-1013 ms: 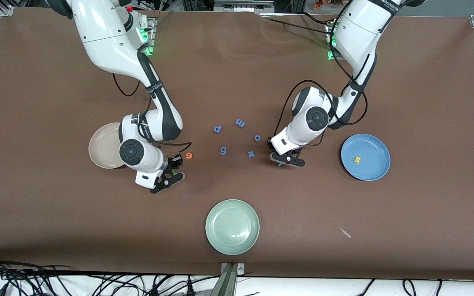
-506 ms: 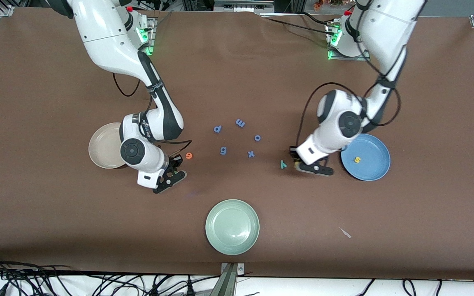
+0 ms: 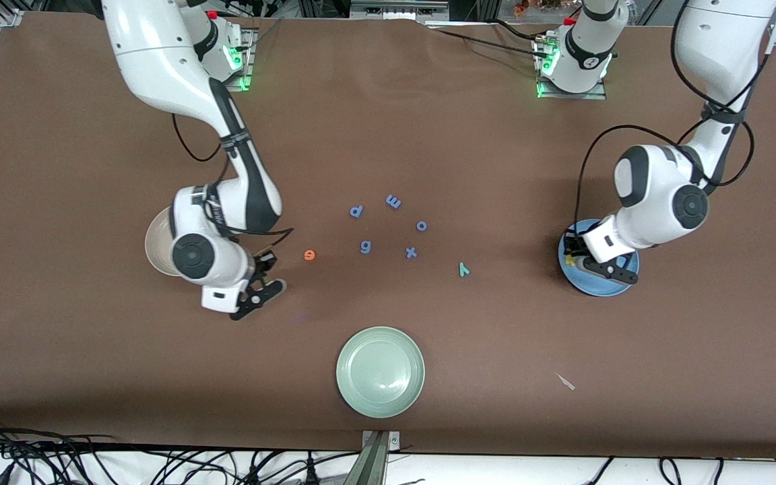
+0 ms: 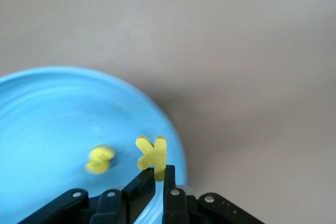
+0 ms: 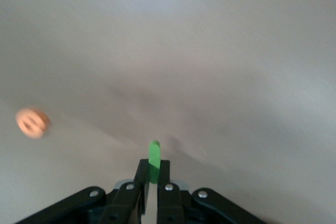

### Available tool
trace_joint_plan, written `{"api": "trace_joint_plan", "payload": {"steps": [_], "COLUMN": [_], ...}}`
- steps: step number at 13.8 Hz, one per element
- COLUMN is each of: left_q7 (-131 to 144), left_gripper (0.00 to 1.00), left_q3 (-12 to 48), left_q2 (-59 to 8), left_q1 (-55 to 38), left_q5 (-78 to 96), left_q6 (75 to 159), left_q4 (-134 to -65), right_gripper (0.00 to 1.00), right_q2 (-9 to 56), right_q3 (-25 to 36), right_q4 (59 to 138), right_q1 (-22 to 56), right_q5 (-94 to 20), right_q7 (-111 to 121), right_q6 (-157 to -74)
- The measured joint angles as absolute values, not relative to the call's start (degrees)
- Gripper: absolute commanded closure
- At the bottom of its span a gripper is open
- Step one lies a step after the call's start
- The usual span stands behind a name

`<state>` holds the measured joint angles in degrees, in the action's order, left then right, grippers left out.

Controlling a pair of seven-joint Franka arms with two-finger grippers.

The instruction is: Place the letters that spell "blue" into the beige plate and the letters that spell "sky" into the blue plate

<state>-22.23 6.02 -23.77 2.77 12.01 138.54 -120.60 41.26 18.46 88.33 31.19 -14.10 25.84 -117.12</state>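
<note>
The left gripper [image 4: 159, 179] pinches the yellow foam letter k [image 4: 151, 153] over the round blue plate's [image 3: 622, 286] rim; the right gripper [image 5: 149, 182] pinches the green straight foam letter l [image 5: 153, 159] above bare tabletop [image 3: 91, 350] beside the round beige plate [image 3: 157, 244].

s [image 4: 100, 159] in plate [image 4: 42, 108] (k [image 4: 151, 154] above)

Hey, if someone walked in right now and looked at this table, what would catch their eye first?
Probably the left claw pinching a yellow k over the blue plate, where a yellow s already lies. Next, the right claw gripping a green l over the table beside the beige plate, with the orange e lying nearby. The teal y sits alone on the brown table between the blue letters and the blue plate.
</note>
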Motion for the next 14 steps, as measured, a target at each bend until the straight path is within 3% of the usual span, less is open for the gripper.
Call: {"api": "trace_joint_plan", "payload": {"steps": [1, 5, 7, 8, 9, 10, 14], "left_q7": [-23.0, -23.2, -21.9, -18.6, -13.0, -6.7, 10.3], "left_gripper": [0.44, 0.40, 0.40, 0.40, 0.40, 0.40, 0.43], "left_q3": [6.0, 6.8, 7.5, 8.5, 9.4, 9.9, 10.1], "left_q2": [-23.8, -23.7, -23.7, -23.7, -23.7, -23.8, -27.2], "left_q1": [3.0, 2.8, 2.3, 1.2, -1.1, -4.4, -15.9], "left_q5": [11.9, 10.0, 10.0, 10.0, 10.0, 10.0, 4.5], "left_q6": [138.6, 139.2, 139.4, 139.5, 139.6, 139.6, 139.6], "left_q4": [-120.9, -121.2, -121.0, -120.5, -119.6, -118.6, -112.4], "right_gripper": [1.00, 1.00, 0.94, 0.84, 0.20, 0.00, 0.00], "right_q2": [39.6, 33.8, 31.4, 30.5, 30.1, 30.0, 29.5], "right_q3": [19.7, 22.9, 24.2, 24.9, 25.6, 26.2, 26.4], "right_q4": [90.5, 100.3, 105.4, 107.6, 109.2, 110.2, 110.5], "right_q1": [30.9, 30.6, 30.6, 30.6, 30.7, 30.6, 31.2], "right_q5": [-14.1, -14.1, -14.1, -14.1, -14.1, -14.1, -14.1], "right_q7": [26.5, 27.3, 27.3, 27.3, 27.3, 27.3, 23.1], "right_q6": [-116.6, -116.5, -116.5, -116.8, -117.2, -117.5, -118.2]}}
